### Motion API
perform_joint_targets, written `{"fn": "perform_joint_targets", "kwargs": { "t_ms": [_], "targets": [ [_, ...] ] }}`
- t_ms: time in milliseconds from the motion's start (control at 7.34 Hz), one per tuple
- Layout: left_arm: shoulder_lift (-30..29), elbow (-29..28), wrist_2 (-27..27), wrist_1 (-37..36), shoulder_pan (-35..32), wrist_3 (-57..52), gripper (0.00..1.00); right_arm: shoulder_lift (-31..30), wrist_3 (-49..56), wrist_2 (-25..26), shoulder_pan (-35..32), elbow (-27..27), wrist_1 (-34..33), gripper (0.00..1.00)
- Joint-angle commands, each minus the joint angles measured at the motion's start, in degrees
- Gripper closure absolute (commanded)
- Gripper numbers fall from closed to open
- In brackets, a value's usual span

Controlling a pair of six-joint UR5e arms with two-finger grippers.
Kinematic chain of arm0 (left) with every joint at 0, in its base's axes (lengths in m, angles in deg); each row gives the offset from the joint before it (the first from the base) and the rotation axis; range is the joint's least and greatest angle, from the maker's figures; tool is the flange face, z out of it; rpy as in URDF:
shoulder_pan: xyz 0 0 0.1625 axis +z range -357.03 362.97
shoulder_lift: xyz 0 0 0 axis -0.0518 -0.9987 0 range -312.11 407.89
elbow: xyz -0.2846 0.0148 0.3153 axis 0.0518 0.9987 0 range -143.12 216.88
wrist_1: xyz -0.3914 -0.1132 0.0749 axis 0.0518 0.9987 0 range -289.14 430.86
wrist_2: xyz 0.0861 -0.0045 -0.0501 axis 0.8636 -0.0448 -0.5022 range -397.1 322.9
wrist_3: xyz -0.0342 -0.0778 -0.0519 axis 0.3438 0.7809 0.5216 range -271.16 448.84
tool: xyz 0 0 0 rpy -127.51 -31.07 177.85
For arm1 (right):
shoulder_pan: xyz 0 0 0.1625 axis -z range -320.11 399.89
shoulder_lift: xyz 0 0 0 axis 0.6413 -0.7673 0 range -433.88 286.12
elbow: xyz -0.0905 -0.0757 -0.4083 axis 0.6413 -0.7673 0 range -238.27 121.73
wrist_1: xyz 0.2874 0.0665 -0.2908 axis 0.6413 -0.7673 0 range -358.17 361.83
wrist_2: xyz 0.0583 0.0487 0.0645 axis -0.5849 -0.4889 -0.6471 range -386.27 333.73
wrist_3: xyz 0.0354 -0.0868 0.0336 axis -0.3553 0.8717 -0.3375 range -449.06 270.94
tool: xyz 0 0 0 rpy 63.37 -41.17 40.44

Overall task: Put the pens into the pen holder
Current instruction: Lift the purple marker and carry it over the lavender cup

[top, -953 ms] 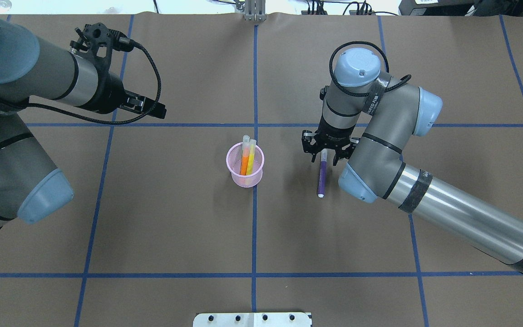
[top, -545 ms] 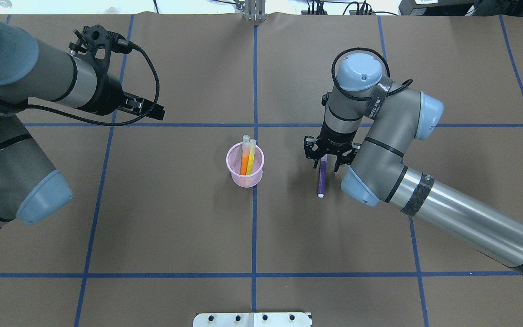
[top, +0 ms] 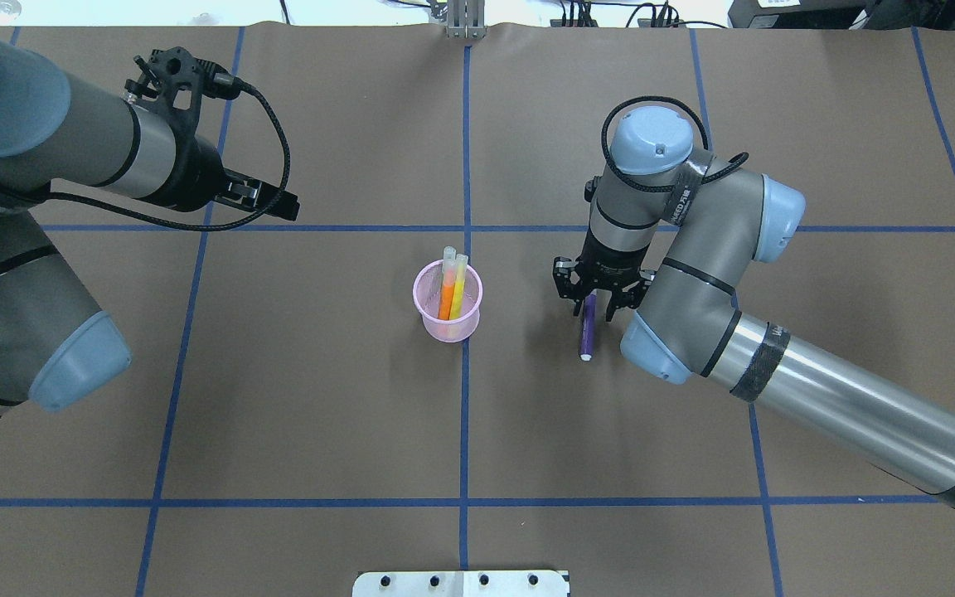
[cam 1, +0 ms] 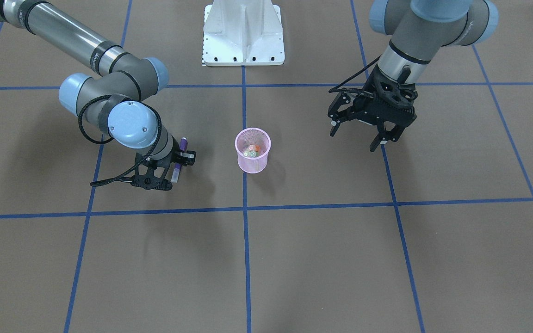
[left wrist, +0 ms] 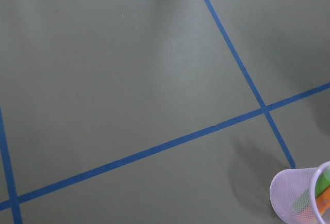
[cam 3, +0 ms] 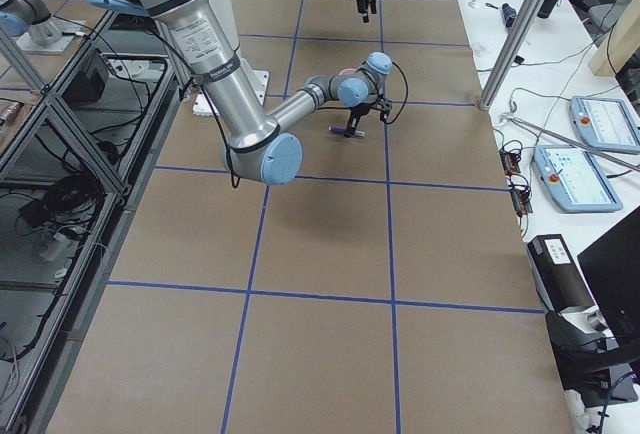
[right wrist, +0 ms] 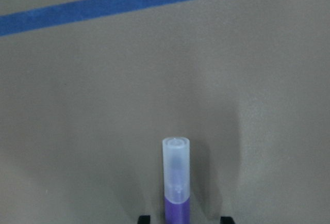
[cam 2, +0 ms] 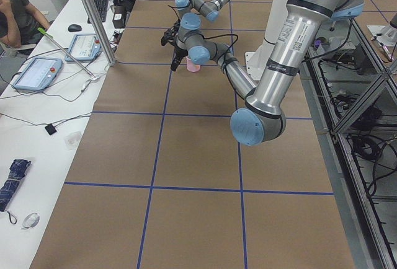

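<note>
The purple pen lies flat on the counter near the pink pen holder, the right jaws spread low astride its capped end, not pinching it. The holder stands upright with an orange pen and a yellow pen inside; the left jaws hang spread, well apart

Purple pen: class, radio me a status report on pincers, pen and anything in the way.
Right pincer open, straddling purple pen, flat on table. Left pincer open, hovering clear. Other pens in holder. Path to holder unobstructed.
</note>
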Motion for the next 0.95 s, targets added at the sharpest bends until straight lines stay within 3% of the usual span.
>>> {"fn": "perform_joint_targets", "kwargs": {
  "t_ms": [0,545,681,817],
  "targets": [
    [0.0,0.0,0.0,0.0,0.0,0.0,0.01,0.1,-0.1,-0.1,0.1,0.0,0.0,1.0],
    [1.1,0.5,-0.2,0.3,0.0,-0.1,0.01,1.3,-1.8,-0.9,0.1,2.2,0.4,1.0],
    [1.2,1.4,-0.1,0.3,-0.1,-0.2,0.01,0.6,-6.3,2.7,0.2,7.9,0.4,1.0],
    [1.2,1.6,-0.1,0.3,-0.3,-0.2,0.01,0.0,-12.1,15.0,3.5,15.6,0.0,1.0]
  ]
}}
